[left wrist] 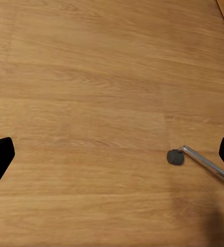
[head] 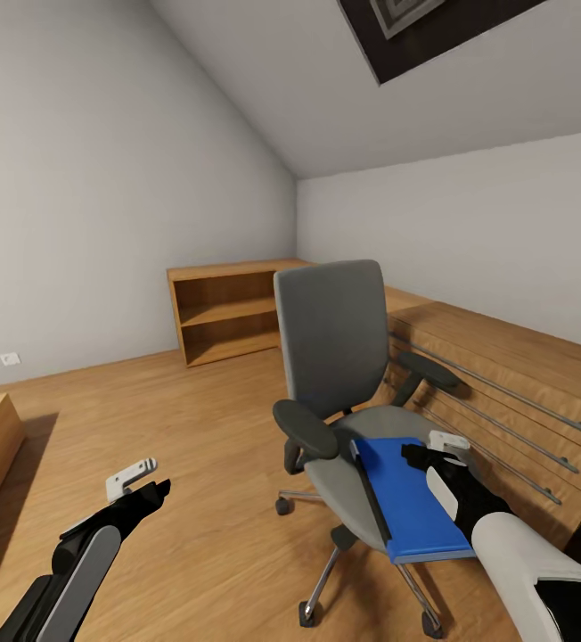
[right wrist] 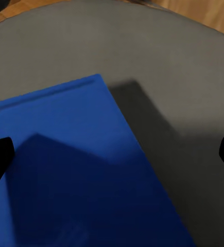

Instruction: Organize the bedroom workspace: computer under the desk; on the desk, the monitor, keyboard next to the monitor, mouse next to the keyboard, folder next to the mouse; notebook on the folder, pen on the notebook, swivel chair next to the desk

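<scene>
Blue folder [head: 413, 499] flat on swivel chair [head: 335, 357] seat, overhanging front edge. Right claw [head: 440, 450] wide open, empty, above folder; grip overhanging edge. Left claw [head: 139, 481] open, idle over floor.

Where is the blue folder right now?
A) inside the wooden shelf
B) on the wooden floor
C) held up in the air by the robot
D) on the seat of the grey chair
D: the blue folder lies flat on the grey chair seat, with the right end effector just above it.
</scene>
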Controlling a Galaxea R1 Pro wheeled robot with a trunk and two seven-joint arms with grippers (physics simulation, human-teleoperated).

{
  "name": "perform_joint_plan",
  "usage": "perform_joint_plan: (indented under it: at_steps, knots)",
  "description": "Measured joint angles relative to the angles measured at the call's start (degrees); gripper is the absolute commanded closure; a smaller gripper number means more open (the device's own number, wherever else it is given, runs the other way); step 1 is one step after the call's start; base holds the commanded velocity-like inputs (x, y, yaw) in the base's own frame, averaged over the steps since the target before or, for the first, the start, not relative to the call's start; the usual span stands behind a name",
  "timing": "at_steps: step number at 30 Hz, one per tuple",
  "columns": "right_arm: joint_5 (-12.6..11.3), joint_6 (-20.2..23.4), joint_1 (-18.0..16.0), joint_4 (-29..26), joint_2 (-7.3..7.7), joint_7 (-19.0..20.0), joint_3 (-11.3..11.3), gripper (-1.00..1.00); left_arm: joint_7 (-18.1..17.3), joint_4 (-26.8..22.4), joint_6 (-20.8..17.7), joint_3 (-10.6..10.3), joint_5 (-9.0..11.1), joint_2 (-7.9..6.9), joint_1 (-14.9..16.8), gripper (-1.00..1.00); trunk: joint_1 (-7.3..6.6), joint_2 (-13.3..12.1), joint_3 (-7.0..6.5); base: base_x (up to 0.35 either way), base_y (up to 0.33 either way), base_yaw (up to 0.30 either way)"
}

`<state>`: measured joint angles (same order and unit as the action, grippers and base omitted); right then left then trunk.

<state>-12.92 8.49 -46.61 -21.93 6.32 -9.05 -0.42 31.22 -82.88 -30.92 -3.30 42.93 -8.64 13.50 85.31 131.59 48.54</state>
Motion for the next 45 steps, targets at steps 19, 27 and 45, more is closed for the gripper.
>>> perform_joint_plan:
  at_steps: [19,27,45]
  knots:
    - [-0.1,-0.3,0.0,0.7,0.07,0.1,0.0,-1.00,0.0,0.4,0.0,0.0,0.0,0.00,0.0,-1.00,-3.06,-5.6,-2.50,0.000,0.000,0.000]
    - [-0.2,-0.3,0.0,0.5,0.10,0.1,0.0,-1.00,0.0,0.5,0.0,0.0,0.1,0.00,0.0,-1.00,-4.82,-8.8,-3.93,0.000,0.000,0.000]
    - [-0.4,7.7,8.9,-24.5,3.02,0.2,-0.7,-1.00,0.0,2.2,0.1,0.1,-0.1,0.00,0.0,-1.00,-7.90,-14.4,-6.45,0.000,0.000,0.000]
